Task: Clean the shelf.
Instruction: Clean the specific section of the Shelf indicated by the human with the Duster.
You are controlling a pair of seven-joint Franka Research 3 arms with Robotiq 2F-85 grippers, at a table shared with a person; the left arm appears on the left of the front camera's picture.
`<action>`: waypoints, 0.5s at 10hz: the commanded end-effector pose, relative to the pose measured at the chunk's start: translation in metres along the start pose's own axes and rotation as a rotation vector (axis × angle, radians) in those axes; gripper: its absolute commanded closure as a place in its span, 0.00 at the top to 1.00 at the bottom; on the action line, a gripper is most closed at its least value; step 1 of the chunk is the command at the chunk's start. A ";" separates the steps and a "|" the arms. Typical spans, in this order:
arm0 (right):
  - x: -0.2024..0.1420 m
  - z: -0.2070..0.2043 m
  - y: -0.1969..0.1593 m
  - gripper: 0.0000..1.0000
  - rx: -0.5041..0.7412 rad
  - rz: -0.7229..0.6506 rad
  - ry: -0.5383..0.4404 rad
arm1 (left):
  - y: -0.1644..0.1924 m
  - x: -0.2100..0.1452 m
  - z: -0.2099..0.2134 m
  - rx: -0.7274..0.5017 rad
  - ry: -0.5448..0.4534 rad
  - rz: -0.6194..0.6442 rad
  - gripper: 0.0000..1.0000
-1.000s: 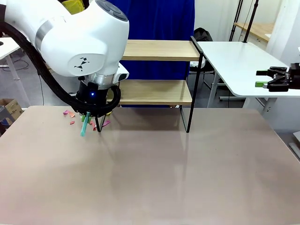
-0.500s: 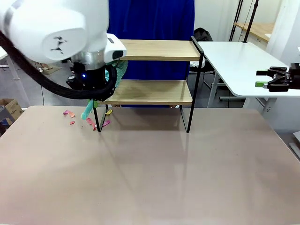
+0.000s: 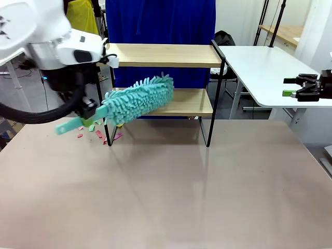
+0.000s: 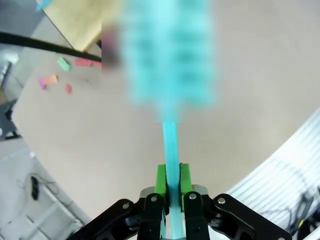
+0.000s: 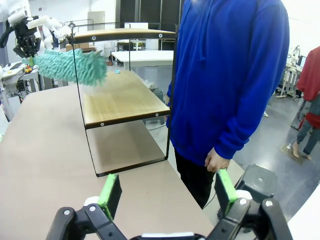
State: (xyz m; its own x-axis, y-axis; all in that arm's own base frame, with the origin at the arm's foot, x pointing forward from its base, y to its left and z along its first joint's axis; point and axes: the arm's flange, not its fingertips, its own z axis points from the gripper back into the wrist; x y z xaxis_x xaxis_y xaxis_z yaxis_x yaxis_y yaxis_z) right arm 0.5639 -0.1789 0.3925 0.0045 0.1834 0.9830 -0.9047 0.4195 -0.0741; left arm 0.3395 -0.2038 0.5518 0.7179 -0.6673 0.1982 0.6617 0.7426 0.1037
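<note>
A beige table (image 3: 207, 197) carries the shelf (image 3: 192, 101), with paper scraps (image 3: 115, 137) by its leg. The left gripper (image 4: 170, 181) clamps a teal duster (image 3: 140, 98), whose head is blurred in the left wrist view. The right gripper (image 5: 167, 192) gapes wide.

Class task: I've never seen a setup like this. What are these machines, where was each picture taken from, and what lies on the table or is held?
Two white robot arms work at a table, each ending in a black two-finger gripper with green pads. The wide picture comes from a fixed camera between the arms; the other two come from cameras on the wrists, looking along the fingers. The left gripper is clamped on the handle of a fluffy turquoise duster, its head near the small wooden shelf. Coloured paper scraps lie on the table by a shelf leg. The right gripper is open and empty. A person in a blue top stands behind the shelf.
</note>
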 end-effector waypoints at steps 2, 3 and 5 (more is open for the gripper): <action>0.003 -0.002 0.000 1.00 0.002 0.006 -0.001 | 0.016 -0.041 0.022 -0.029 0.009 -0.252 0.13; 0.003 -0.002 0.000 1.00 0.002 0.006 -0.001 | 0.021 -0.054 0.028 -0.035 -0.008 -0.343 0.13; 0.003 -0.002 0.000 1.00 0.002 0.006 -0.001 | 0.028 -0.078 0.051 -0.015 -0.034 -0.468 0.13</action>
State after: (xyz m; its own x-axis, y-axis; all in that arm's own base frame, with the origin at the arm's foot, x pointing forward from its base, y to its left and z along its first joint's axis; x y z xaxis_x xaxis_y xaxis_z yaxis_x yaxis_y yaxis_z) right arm 0.5640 -0.1789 0.3925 0.0046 0.1834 0.9830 -0.9047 0.4195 -0.0740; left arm 0.3000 -0.1417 0.5874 0.4068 -0.9006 0.1532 0.8919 0.4278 0.1465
